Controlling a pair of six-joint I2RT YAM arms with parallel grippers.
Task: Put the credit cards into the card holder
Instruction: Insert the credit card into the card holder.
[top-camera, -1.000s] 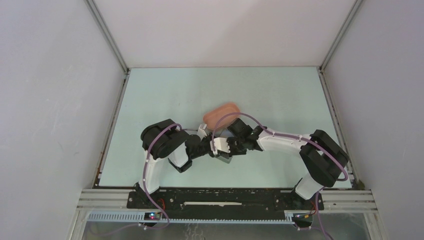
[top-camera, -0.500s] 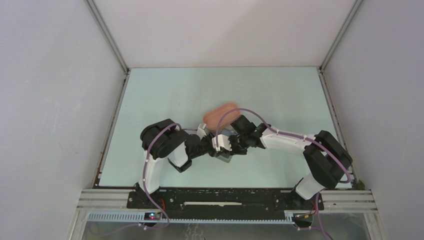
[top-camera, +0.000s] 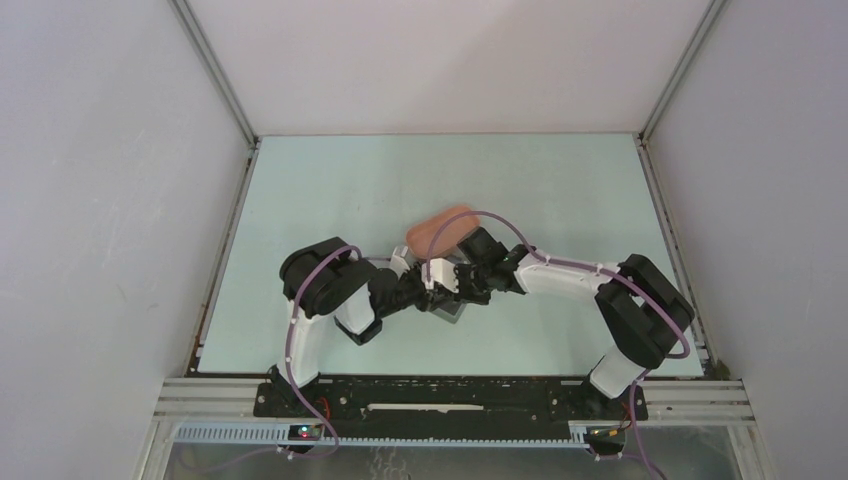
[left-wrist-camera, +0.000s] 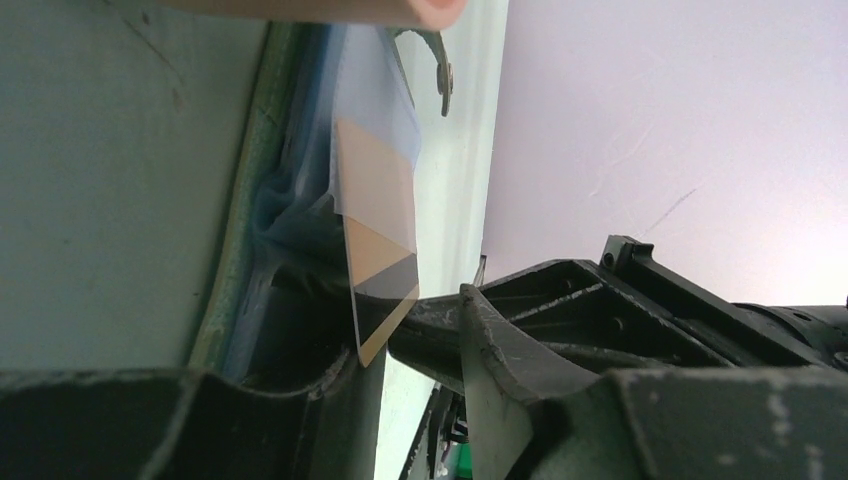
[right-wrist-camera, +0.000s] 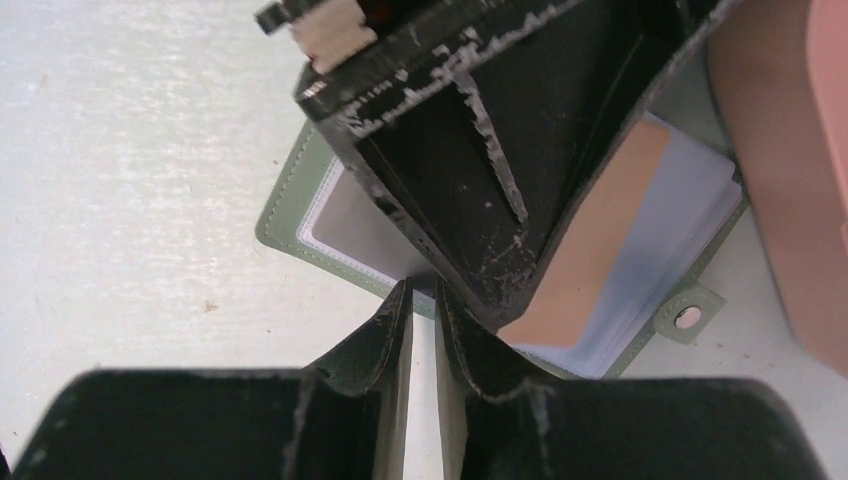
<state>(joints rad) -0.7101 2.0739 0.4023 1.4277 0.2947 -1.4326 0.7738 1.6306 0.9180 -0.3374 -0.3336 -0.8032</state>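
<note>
- Lying open, the card holder (right-wrist-camera: 330, 225) shows a tan credit card (right-wrist-camera: 600, 235) in its sleeve
- right gripper (right-wrist-camera: 420, 288) nearly closed at its edge
- left gripper (top-camera: 432, 293): grip cannot be told

credit card (right-wrist-camera: 600, 240): 1 | card holder (right-wrist-camera: 285, 205): 1 | pink tray (top-camera: 440, 228): 1

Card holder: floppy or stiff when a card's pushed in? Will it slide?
Probably floppy: the card holder has thin green covers and clear sleeves that bow in the left wrist view. Likely light, so it may slide on the smooth table. The tan card looks stiffer, edges straight.
</note>
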